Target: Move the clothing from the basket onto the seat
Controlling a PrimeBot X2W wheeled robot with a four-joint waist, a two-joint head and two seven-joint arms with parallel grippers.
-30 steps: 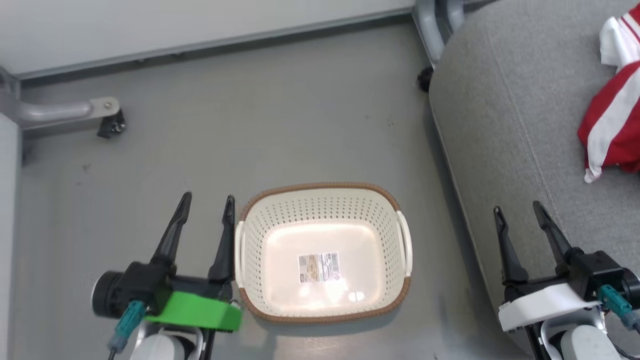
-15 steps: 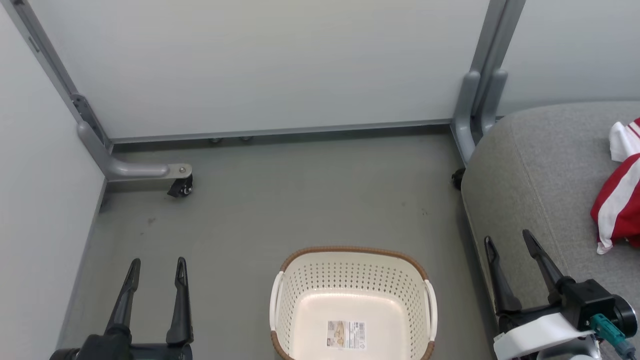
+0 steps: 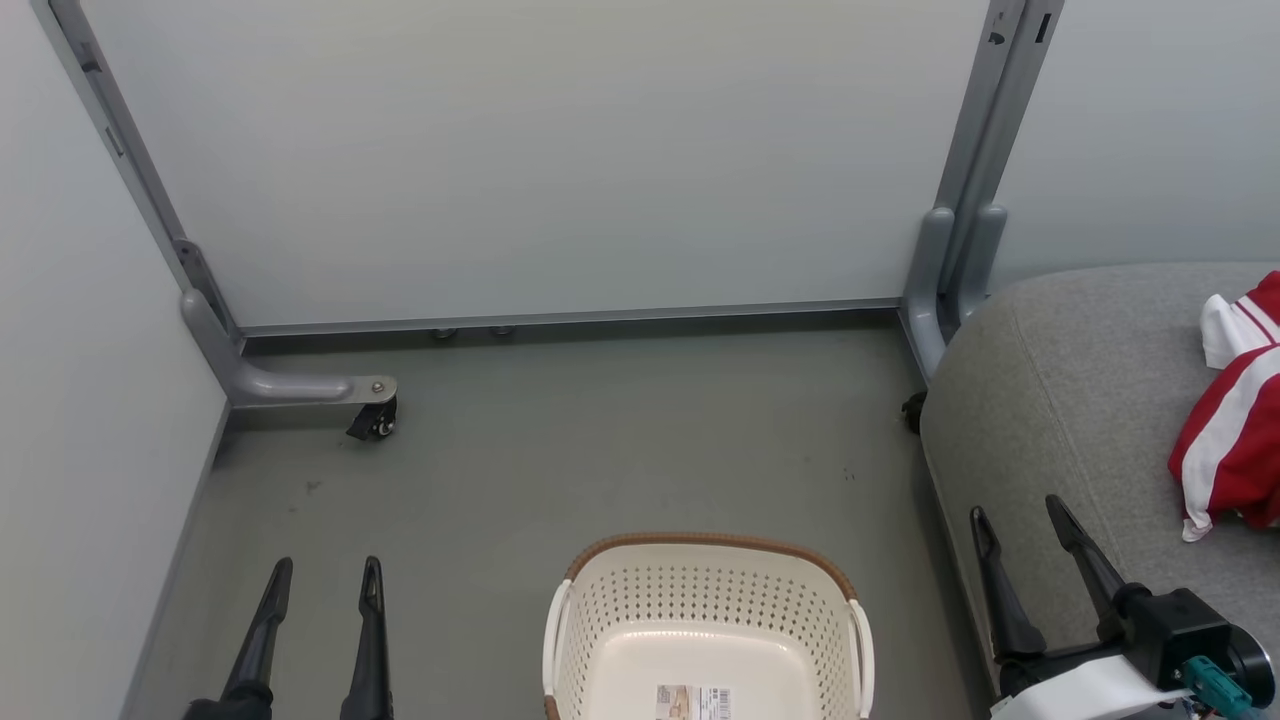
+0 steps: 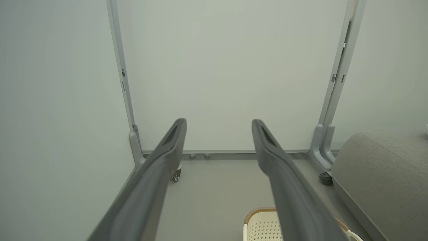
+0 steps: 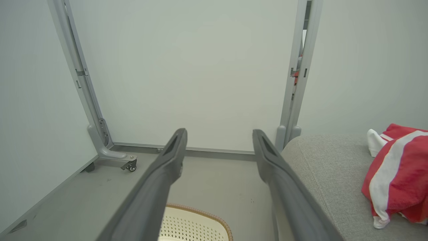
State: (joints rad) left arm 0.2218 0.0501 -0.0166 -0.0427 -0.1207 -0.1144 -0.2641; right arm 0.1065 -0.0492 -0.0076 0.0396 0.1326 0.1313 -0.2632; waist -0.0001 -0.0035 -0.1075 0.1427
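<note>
The cream perforated basket (image 3: 708,620) with its brown rim stands on the floor at the bottom centre, nothing in it but a label sticker (image 3: 694,702). Red clothing with white stripes (image 3: 1232,430) lies on the grey seat (image 3: 1070,400) at the right edge; the right wrist view shows the clothing (image 5: 398,174) on the seat (image 5: 327,167) too. My left gripper (image 3: 325,585) is open at the lower left, clear of the basket. My right gripper (image 3: 1015,518) is open over the seat's near edge, holding nothing.
White partition panels on grey posts close off the back and left. A caster foot (image 3: 372,420) juts out at the left and another caster (image 3: 912,412) sits by the seat's corner. Grey floor (image 3: 620,440) lies between basket and wall.
The head camera has tilted up, so the basket and both grippers have slid toward the bottom of the view. Both grippers stay open and the clothing stays on the seat.
</note>
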